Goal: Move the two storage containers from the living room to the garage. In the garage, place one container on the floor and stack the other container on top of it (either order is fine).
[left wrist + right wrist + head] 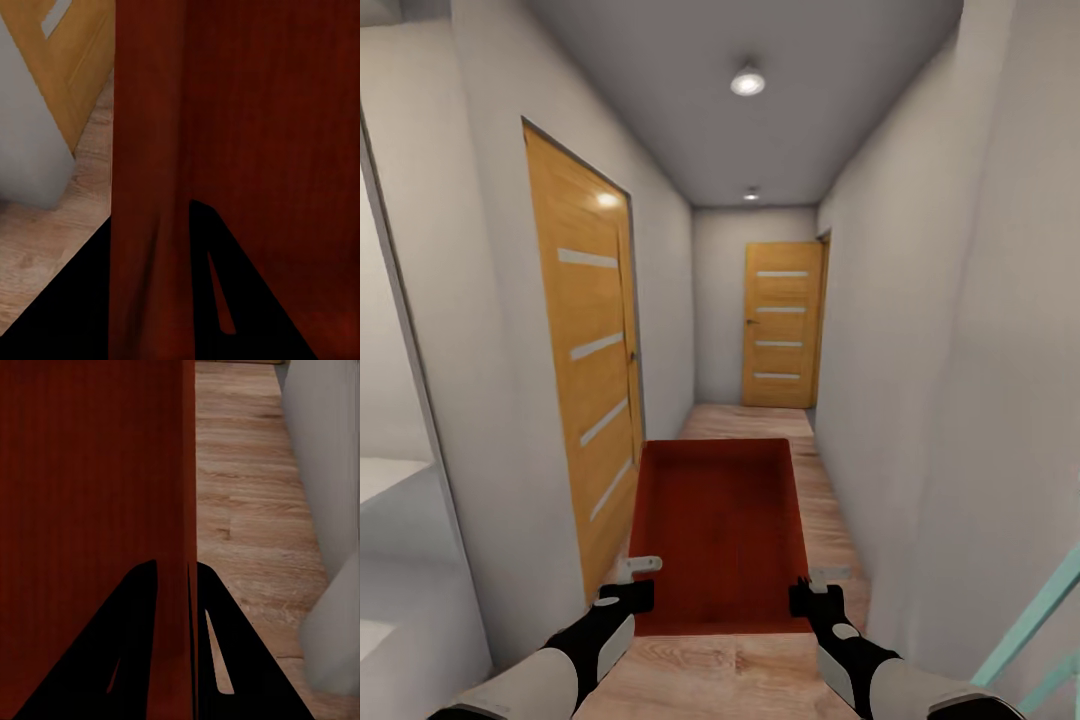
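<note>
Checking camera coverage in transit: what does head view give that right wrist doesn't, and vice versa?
Head view alone: the corridor ahead, with the wooden door on the left wall, the far door at the end, the ceiling lights, and both grippers, left gripper and right gripper, each holding a side of the storage container.

Right wrist view alone: the close-up of the jaws straddling the container's side wall, one finger inside, the other outside.

Shared: the red-orange container, the wood-plank flooring and the pale wall.

Container carried down a corridor, held between both grippers.
Left gripper [643,580] on storage container's [720,530] left wall, right gripper [812,585] on right wall; side door [585,370] left, end door [783,325] ahead.
</note>
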Motion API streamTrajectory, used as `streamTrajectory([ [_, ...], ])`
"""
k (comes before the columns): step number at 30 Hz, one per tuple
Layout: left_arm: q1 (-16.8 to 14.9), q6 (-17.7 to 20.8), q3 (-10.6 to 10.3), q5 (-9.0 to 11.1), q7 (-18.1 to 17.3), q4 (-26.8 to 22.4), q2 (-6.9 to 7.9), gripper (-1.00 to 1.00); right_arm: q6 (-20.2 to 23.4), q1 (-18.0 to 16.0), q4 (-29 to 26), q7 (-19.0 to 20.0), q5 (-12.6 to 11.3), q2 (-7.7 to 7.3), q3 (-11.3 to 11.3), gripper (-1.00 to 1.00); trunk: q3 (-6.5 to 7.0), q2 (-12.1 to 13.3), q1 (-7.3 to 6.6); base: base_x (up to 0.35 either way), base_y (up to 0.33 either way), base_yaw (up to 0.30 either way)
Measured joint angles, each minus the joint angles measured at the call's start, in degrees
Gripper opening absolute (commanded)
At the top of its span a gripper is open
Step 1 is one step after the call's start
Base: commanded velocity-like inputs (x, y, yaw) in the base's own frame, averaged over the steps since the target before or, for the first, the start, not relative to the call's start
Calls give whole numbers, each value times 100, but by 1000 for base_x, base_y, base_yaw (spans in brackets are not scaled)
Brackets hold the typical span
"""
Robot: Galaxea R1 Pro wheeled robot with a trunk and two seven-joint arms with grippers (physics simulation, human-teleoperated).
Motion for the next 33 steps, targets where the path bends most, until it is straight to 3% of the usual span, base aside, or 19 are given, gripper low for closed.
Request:
streamTrajectory([
  [19, 0, -20, 19, 0, -2, 49, -7, -100, 2, 0, 30, 1, 10, 0, 2, -100, 0, 0, 0, 304, 200, -234],
  [33, 1, -29, 35, -4, -3, 78, -11, -100, 4, -1, 53, 2, 20, 1, -2, -100, 0, 0, 0, 310, 147, -31],
])
